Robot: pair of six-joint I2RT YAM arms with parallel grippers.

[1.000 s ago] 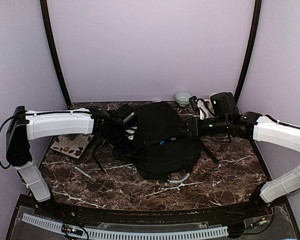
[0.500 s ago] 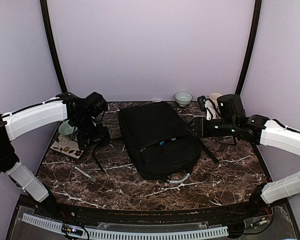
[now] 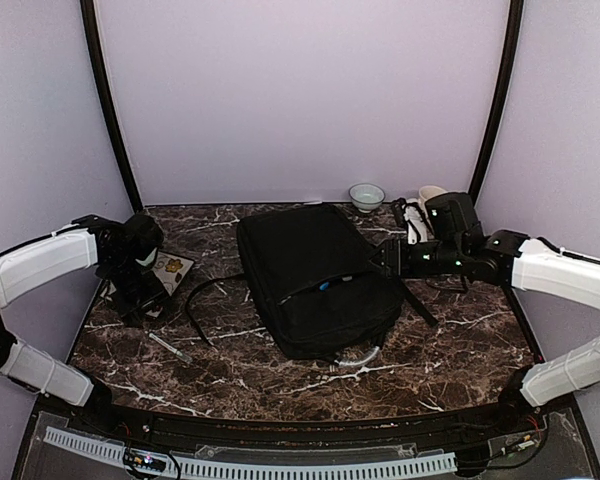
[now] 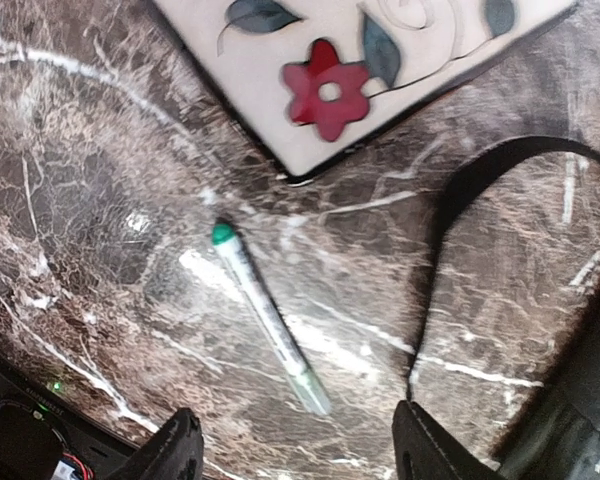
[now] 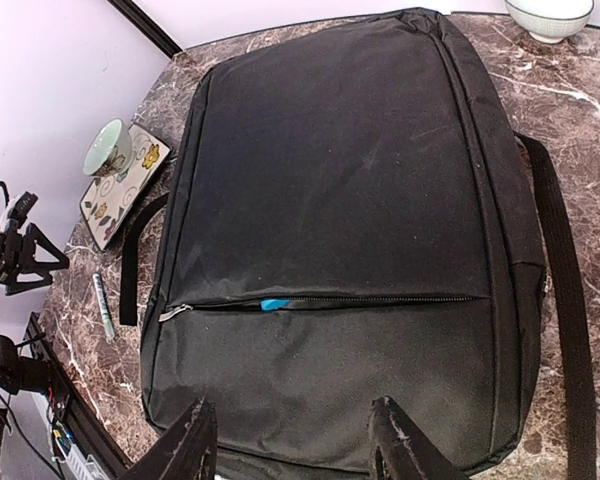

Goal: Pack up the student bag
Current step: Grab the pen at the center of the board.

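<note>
Student bag point(image 3: 318, 278) lies flat at centre, long axis far-left to near-right, with the right gripper point(image 5: 290, 445) nearer at its right edge, fingers apart and empty, while the left gripper point(image 4: 298, 450), fingers also apart, hovers well left above a pen point(image 4: 267, 318).

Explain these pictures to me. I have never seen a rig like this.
Two white robot arms stand at the near edge of a marble table, each ending in a two-finger gripper. The wide picture is taken from above and behind them; the other two come from cameras on the wrists. A black bag lies in the middle, a blue item peeking from its zip. The right gripper hangs open above it, holding nothing. The left gripper, open and empty too, hangs over a pen beside a flowered tile and a bag strap. A bowl stands at the back, a cup at the tile's far end.
</note>
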